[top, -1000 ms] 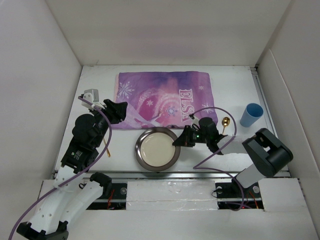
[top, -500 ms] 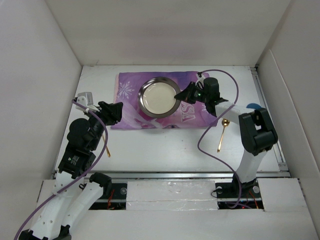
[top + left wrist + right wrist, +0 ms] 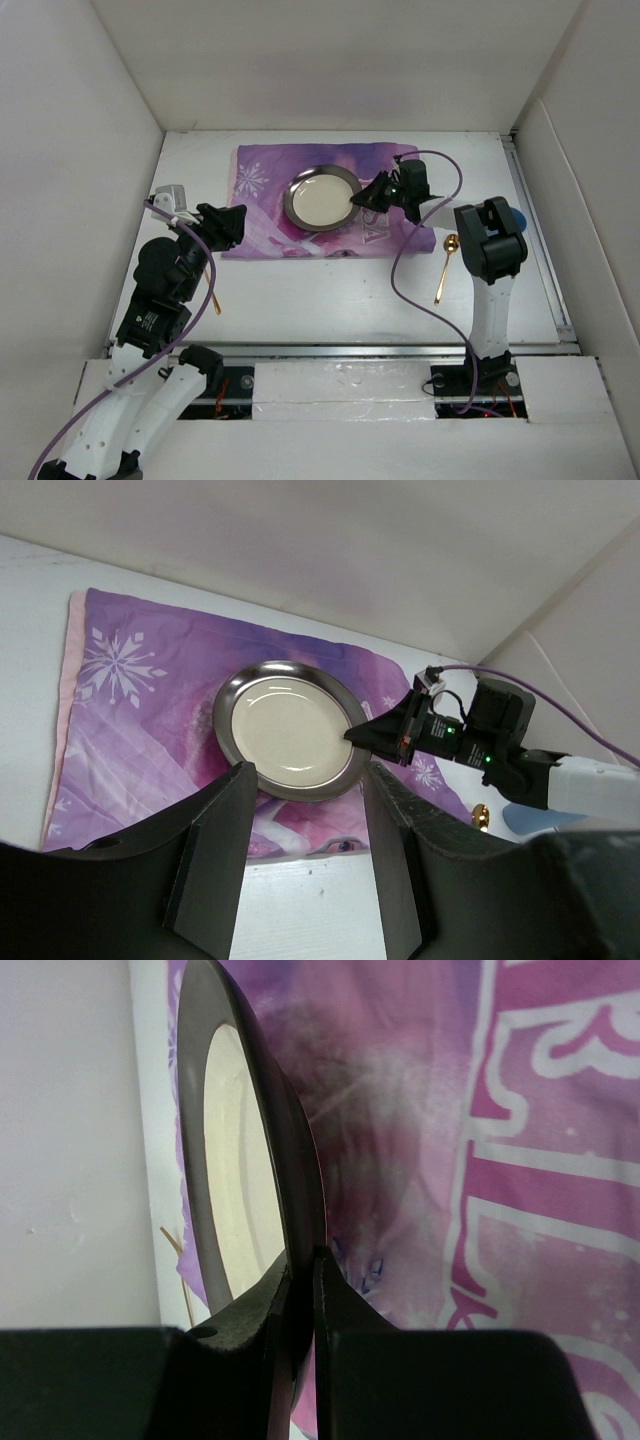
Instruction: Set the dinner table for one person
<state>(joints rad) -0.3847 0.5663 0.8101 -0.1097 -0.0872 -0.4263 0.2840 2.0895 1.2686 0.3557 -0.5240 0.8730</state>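
A silver-rimmed plate [image 3: 322,198] with a cream centre is over the purple ELSA mat [image 3: 270,225] at the back of the white dinner table [image 3: 330,300]. My right gripper [image 3: 362,200] is shut on the plate's right rim. In the right wrist view the fingers pinch the rim [image 3: 292,1170] at the gripper [image 3: 303,1260]. My left gripper [image 3: 236,224] is open and empty at the mat's near-left corner. In the left wrist view its jaws [image 3: 305,850] stand wide apart in front of the plate [image 3: 285,730].
A gold spoon [image 3: 445,262] lies on the table right of the mat. A blue cup [image 3: 517,212] shows partly behind the right arm. A thin gold utensil [image 3: 212,290] lies beside the left arm. White walls enclose the table on three sides.
My right gripper carried the plate from the table's near middle up onto the mat, then shifted it slightly right. My left gripper stayed almost still near the mat's corner.
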